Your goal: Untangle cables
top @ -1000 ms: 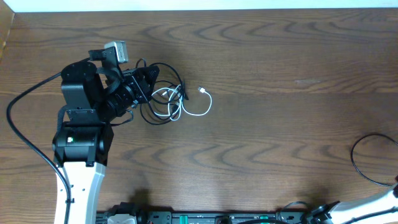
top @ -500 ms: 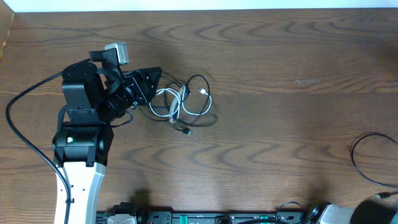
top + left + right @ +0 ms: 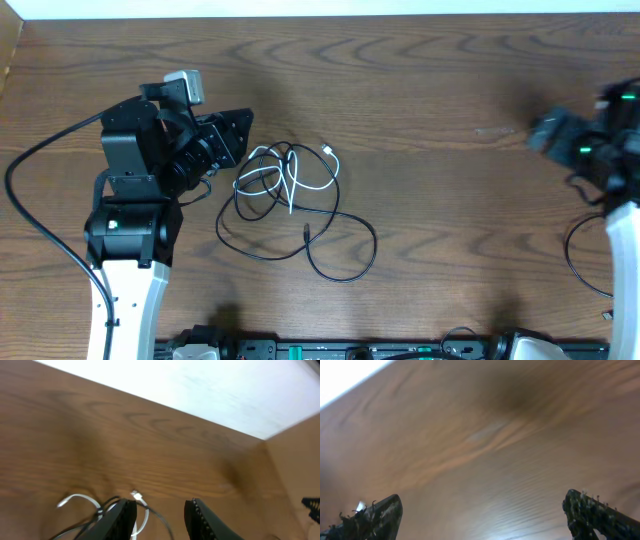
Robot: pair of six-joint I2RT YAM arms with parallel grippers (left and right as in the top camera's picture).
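**Tangle lies loose on the table, no cord in either grip: a new grasp comes next**

The left fingers (image 3: 160,517) stand partly open, a clear gap between them and nothing pinched there. Just ahead of their tips and far below lie the cables (image 3: 283,178). The white cable (image 3: 262,172) is looped over itself closest to the fingers, and its small plug end (image 3: 135,494) shows just beyond the left-hand tip in the wrist view. A black cable (image 3: 345,262) threads through those white loops, then runs away from the fingers in a wide slack curve over the table (image 3: 450,80).

The two cords cross several times in the part nearest the fingers, so the untangling looks only partly done. The step in hand reads as a pause between pulls, with a fresh hold to choose.

The next move probably calls for the right fingers to come over toward the tangle. A hold on each cord would let the two be drawn apart.

The right fingers (image 3: 482,512) are spread as wide as they go and hold nothing. They sit far across the table from the tangle, with a long reach to make first.
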